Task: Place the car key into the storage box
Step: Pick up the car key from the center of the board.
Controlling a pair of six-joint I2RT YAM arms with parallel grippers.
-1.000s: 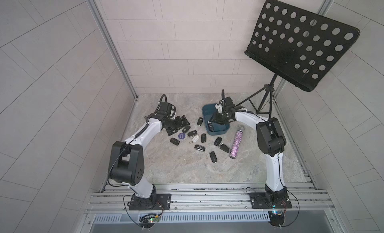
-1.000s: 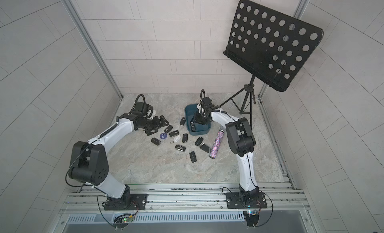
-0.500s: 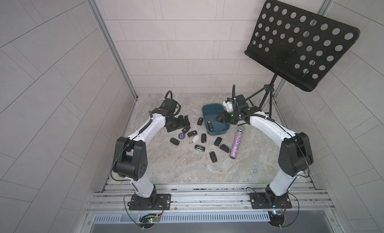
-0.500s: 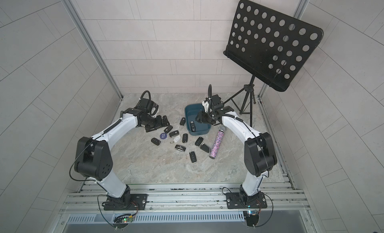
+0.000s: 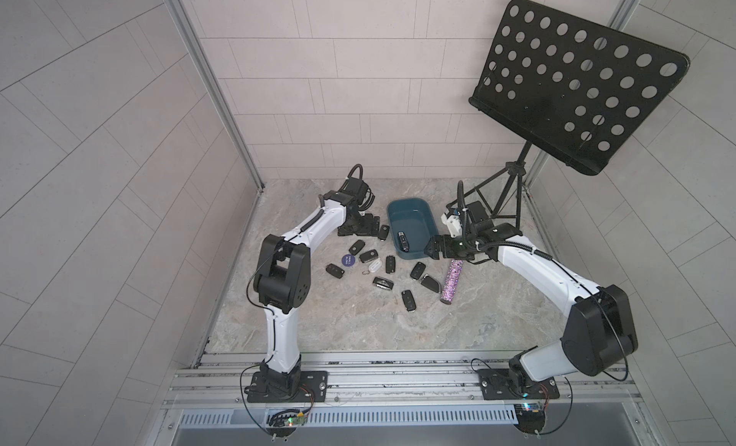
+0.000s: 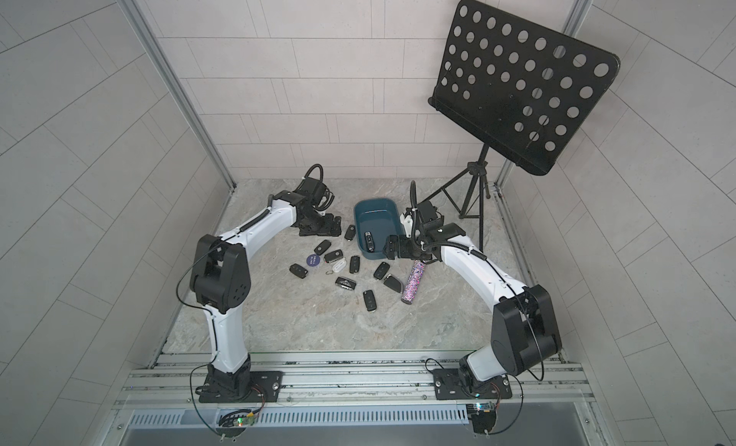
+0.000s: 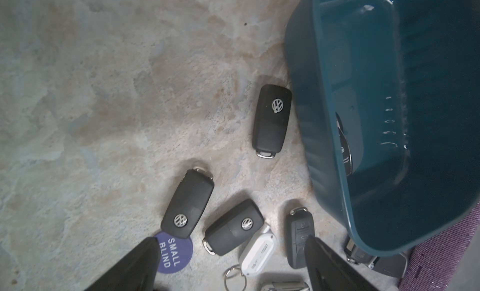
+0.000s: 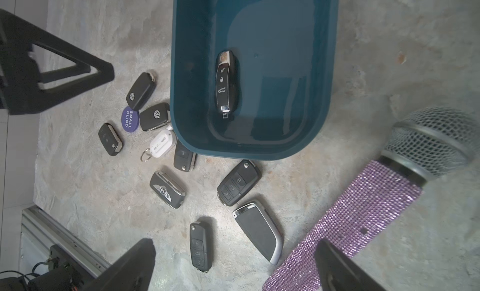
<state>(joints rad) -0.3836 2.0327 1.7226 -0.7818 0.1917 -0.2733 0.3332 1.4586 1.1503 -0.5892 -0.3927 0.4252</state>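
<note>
1. Step in hand: 1 car key (image 8: 226, 84) lies flat on the floor of the storage box (image 8: 285, 69), toward the wall that faces the left arm; neither gripper touches it, so I judge this delivery done
2. The right gripper (image 8: 233, 244) has its 2 fingers spread wide with nothing between them; in a top view it (image 5: 432, 251) hangs at the box's near corner, close to the head of the purple glitter microphone (image 5: 452, 280)
3. The left gripper (image 7: 231, 240) is also spread and empty, hovering over the fobs on the stone table (image 7: 104, 95) just outside the box's wall
4. Other fobs lie loose on the table, so the next step is probably a fresh pick, and the left arm looks best placed for it; the VW fob (image 7: 233, 226) sits nearest the gap between its fingers
5. That pick calls for going down to the table surface, straddling the fob's narrow sides and closing squarely; the fob is thin and flat, so a high grip would likely slip off
6. The white tag (image 7: 258, 250) lies just beside that fob and the purple chip (image 7: 174, 250) is near, so either could be caught or dragged
7. The right arm should draw back from the rim without nudging the microphone, leaving the box mouth free
</note>
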